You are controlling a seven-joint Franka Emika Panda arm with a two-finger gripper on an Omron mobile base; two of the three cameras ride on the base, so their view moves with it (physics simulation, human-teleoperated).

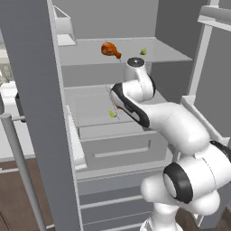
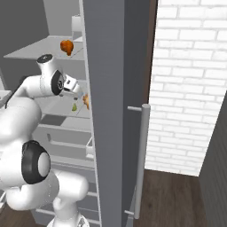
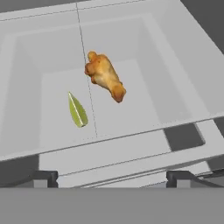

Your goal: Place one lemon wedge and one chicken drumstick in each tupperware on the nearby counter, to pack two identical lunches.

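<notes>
I am looking into an open fridge. On its middle shelf lie a golden-orange chicken drumstick [image 3: 104, 75] and a small yellow-green lemon wedge [image 3: 77, 110] to its left. My gripper [image 3: 111, 178] hovers above and in front of them, open, with nothing between its fingers. From the right base view the gripper [image 2: 75, 88] sits just over the same drumstick [image 2: 86, 101] and wedge [image 2: 74, 107]. On the upper shelf lie a darker drumstick [image 1: 110, 49] and another lemon wedge [image 1: 143, 52]. No tupperware can be made out, and only a bit of the counter shows at the far left.
The open fridge door [image 1: 36, 113] with its bar handle [image 1: 18, 158] stands to the left. A drawer [image 1: 117, 151] sits below the middle shelf. The other door's edge [image 2: 111, 111] and a white brick wall [image 2: 190, 88] close off the right.
</notes>
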